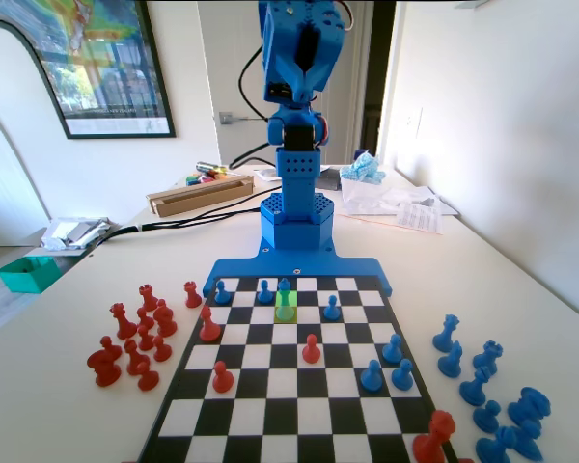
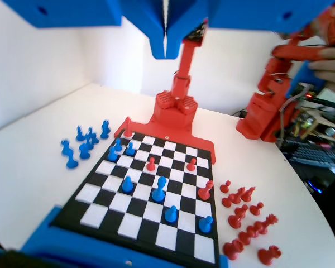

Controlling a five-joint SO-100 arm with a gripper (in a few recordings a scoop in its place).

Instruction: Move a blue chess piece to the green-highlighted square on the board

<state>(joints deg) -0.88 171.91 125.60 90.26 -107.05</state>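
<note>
Standing on the green-highlighted square (image 1: 286,307), the blue chess piece (image 1: 285,291) looks delivered; my fingers (image 2: 165,49) hang pressed together, high above.

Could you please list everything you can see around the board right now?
board: one, black-and-white, table centre
green square: one, second row from the arm
tall blue piece: one, standing on the green square
blue pawns: six, on the board
red pieces: three mid-board, a larger one at the near right corner in the fixed view
spare blue pieces: about eight, table right of the board in the fixed view
spare red pieces: about ten, table left of the board
tray: one, green, far left
box: one, cardboard, behind the arm
papers: a few, white, far right
arm: one, blue, far end
claw: one, blue, raised, shut, empty
</note>
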